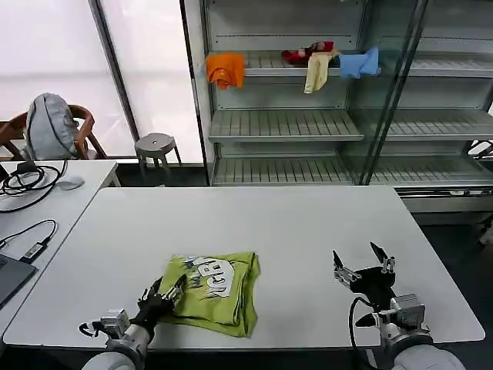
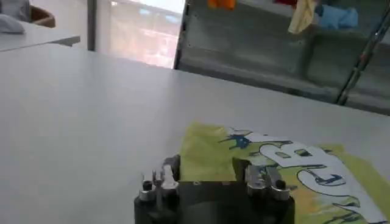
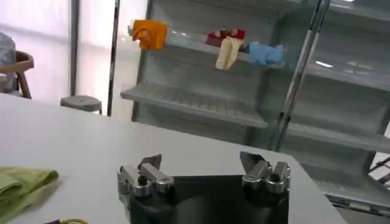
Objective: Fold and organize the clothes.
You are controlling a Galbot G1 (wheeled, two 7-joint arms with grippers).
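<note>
Three views: head, left wrist, right wrist.

Head view – shirt: one yellow-green short-sleeved T-shirt of soft thin fabric (image 1: 213, 291), with a white and blue print on top, lies folded into a rough rectangle on the pale grey table (image 1: 254, 231), near its front edge and left of centre.
Head view – left gripper (image 1: 163, 297): at the shirt's near-left corner, dark fingers spread apart, tips against the cloth edge; whether it pinches any fabric I cannot tell.
Head view – right gripper (image 1: 363, 270): well apart from the shirt, over bare table to the right, fingers wide open and holding nothing.
Head view – background: metal shelving (image 1: 285, 123) with an orange garment (image 1: 225, 69) and red, cream and blue garments (image 1: 331, 62) on an upper shelf.

Left wrist view – shirt (image 2: 286, 173): just ahead of the spread fingers, print facing up.

Right wrist view – right gripper (image 3: 204, 173): both fingers parted over the table – a green corner of the shirt (image 3: 21, 185) lies off to one side.
</note>
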